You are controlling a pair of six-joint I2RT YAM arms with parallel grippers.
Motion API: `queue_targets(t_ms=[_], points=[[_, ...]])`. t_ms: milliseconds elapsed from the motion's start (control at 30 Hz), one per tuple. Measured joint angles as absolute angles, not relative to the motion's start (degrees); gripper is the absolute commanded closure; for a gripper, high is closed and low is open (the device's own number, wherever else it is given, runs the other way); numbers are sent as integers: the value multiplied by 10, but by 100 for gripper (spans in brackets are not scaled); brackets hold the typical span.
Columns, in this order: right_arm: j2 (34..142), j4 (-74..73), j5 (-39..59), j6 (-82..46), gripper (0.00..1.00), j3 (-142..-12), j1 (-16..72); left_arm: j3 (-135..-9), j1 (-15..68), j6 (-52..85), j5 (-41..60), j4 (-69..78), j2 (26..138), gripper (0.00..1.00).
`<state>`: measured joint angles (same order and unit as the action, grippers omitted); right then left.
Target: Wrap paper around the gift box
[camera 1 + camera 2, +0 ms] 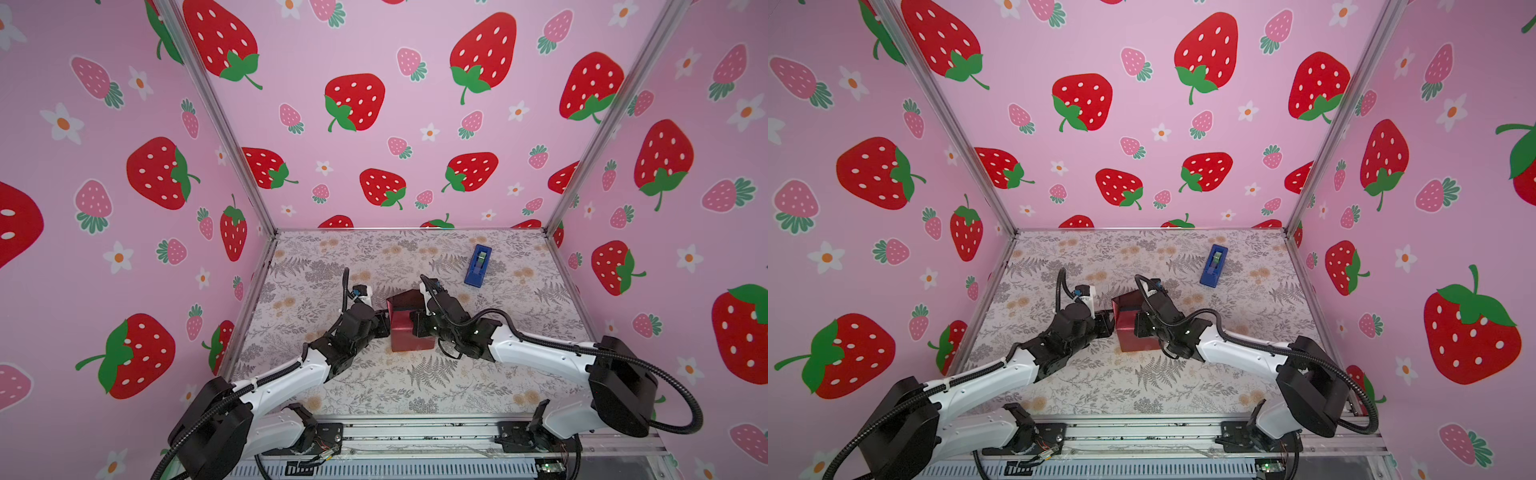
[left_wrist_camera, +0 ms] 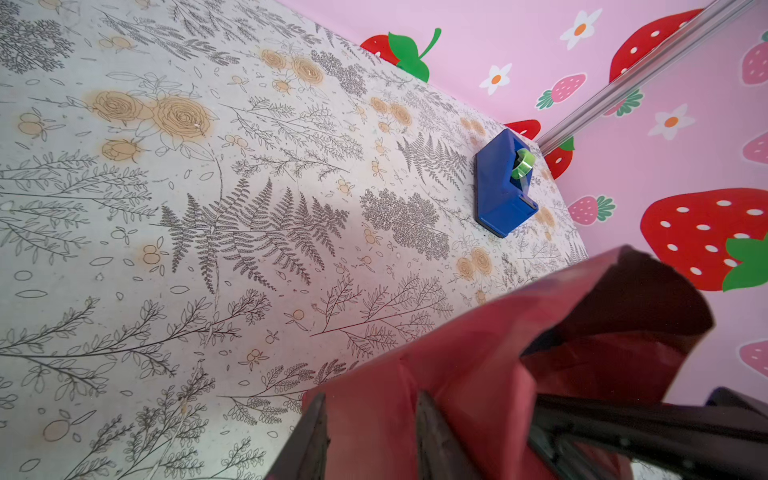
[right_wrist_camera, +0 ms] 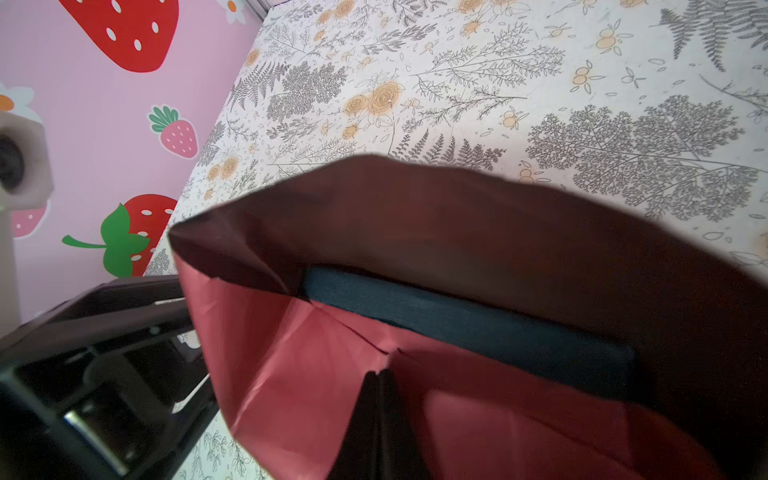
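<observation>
- Pink walls (image 1: pixel 291 62) printed with strawberries and white flowers close in a table (image 1: pixel 374 386) covered in a grey fern-and-rose pattern.
- On the right gripper (image 3: pixel 378 376), the two dark fingers (image 3: pixel 361 424) are clenched flat against each other. Their tips rest on the crimson sheet where two creases meet. Whether a sliver of it is nipped between them cannot be told.
- On the left gripper (image 2: pixel 371 399), the fingers (image 2: pixel 313 436) stand apart. Red sheet spans the gap and the tips lie against the package's left side.
- The paper (image 1: pixel 409 336) is folded up around the box as a blocky red package, with its shiny crimson face outward on the near side and top.
- At the far end the sheet is unfolded and stands up as an open flap (image 3: pixel 457 216), showing its dark maroon face.
- The gift box (image 3: pixel 457 324) sits inside the wrap. Only a dark navy strip of it shows in the right wrist view, below the maroon flap and above the crimson fold. In both top views the sheet hides it.
- In both top views the package stands near the middle of the table, directly between the two grippers, with one at its left side and one at its right upper edge.
- A blue tape dispenser (image 1: pixel 478 266) holding a green roll lies well apart from the package, toward the far right corner.
- Both white-and-black arms reach in from the near rail, left (image 1: pixel 282 374) and right (image 1: pixel 540 353).
</observation>
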<state>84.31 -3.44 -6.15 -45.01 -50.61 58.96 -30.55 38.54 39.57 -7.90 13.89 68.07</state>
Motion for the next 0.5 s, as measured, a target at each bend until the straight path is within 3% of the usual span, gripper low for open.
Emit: queue_targets(t_ms=[500], points=[[843,-35,-58,-452,94,-506,588,-303,387,399,-83,165,658,60]])
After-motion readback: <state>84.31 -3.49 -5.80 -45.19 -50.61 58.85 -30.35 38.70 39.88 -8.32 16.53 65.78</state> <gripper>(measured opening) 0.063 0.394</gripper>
